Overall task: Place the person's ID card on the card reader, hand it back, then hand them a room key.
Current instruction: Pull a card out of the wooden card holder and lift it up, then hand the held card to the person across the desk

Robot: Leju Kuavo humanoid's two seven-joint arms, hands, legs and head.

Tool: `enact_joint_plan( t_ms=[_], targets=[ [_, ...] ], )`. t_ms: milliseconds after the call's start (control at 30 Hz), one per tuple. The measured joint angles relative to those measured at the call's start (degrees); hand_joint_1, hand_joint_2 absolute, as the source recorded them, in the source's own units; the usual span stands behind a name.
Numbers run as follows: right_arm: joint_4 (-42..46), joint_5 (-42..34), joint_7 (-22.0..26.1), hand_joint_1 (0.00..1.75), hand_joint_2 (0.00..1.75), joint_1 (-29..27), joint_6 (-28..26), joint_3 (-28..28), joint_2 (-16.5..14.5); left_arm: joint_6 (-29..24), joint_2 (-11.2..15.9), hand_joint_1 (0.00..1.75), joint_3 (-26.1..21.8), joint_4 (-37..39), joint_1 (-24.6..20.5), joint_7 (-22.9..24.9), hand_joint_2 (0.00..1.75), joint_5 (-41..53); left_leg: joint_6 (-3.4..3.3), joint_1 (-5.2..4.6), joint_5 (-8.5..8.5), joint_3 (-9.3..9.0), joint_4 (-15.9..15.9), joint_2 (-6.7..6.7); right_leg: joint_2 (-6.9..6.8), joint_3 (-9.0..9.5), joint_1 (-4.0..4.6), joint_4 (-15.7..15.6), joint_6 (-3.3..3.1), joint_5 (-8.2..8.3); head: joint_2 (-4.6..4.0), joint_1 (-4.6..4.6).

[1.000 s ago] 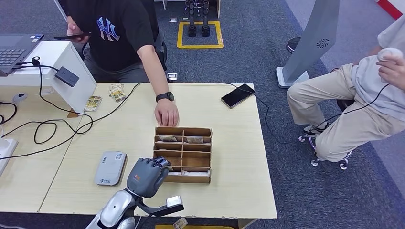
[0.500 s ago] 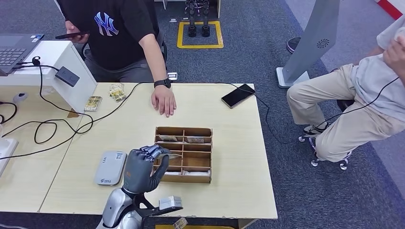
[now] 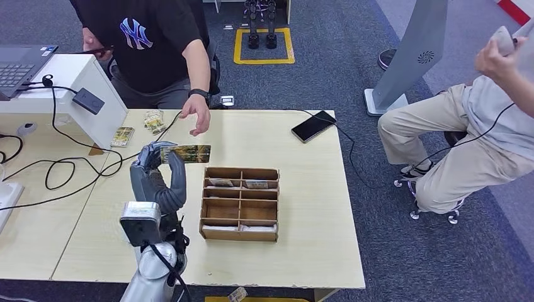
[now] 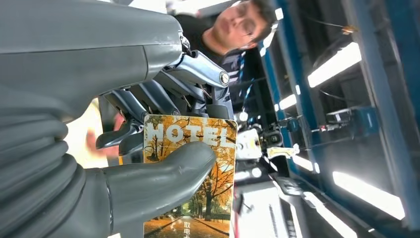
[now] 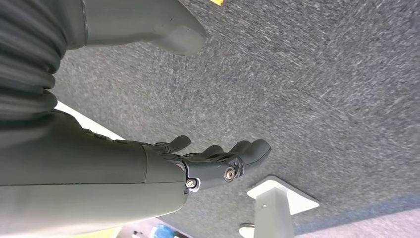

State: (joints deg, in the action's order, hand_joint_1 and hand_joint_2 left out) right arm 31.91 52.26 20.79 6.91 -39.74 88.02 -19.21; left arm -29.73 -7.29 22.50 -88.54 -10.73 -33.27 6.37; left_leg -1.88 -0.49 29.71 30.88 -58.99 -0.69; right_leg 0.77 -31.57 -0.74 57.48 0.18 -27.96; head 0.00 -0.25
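My left hand (image 3: 157, 170) is raised above the table's left part and pinches a room key card (image 3: 186, 153) printed with an autumn picture and the word HOTEL (image 4: 190, 173). The card sticks out to the right. The hand of the person in a black T-shirt (image 3: 151, 44) hovers open just beyond the card, not touching it. A wooden compartment box (image 3: 240, 203) with more cards stands beside my arm. My right hand (image 5: 218, 161) hangs over grey carpet, fingers apart and holding nothing.
A black phone (image 3: 313, 126) lies at the table's far right, cabled. Black cables (image 3: 63, 167) loop over the left of the table by a white stand (image 3: 82, 88). More cards (image 3: 153, 121) lie at the far edge. A seated person (image 3: 466, 126) is to the right.
My left hand rose from the box's front row with a key card and swung it up toward the person. The person's hand lifted off the table and drew back toward the far edge.
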Motion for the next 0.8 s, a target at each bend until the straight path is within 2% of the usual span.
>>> enact_joint_plan(
  t_ms=[167,300,600,800],
  targets=[
    [-0.1,1.5,0.6,0.0,1.75,0.0,0.0,0.0,0.0,4.9,-1.0,1.75,-3.1,0.1,-3.0,2.1,1.75,-10.2,0.0,-0.01,0.0,0.0,0.0,0.01,0.01,0.0,-0.01,0.0,0.0,0.0,0.0,0.0],
    [-0.4,2.4,0.9,0.0,1.75,0.1,0.0,0.0,0.0,6.1,-1.5,1.75,-5.9,1.9,-5.9,4.0,1.75,-13.9,0.0,-0.01,0.0,0.0,0.0,0.0,0.0,0.0,-0.01,0.0,0.01,0.01,0.0,0.0],
    [-1.1,4.7,1.1,0.0,1.75,0.2,0.0,0.0,0.0,-0.1,-1.4,1.75,-9.8,12.6,-15.0,7.9,1.75,-10.7,-0.01,-0.01,-0.01,0.01,0.0,0.0,0.0,0.0,-0.01,0.0,0.0,0.01,0.0,-0.01],
    [-1.3,6.1,1.1,0.0,1.75,0.2,0.0,0.0,0.0,-2.9,-1.5,1.75,-11.9,20.0,-20.1,9.1,1.75,-11.7,-0.01,-0.01,-0.01,0.01,0.0,0.0,0.0,0.01,-0.01,0.0,0.0,0.02,0.0,0.0]
  ],
)
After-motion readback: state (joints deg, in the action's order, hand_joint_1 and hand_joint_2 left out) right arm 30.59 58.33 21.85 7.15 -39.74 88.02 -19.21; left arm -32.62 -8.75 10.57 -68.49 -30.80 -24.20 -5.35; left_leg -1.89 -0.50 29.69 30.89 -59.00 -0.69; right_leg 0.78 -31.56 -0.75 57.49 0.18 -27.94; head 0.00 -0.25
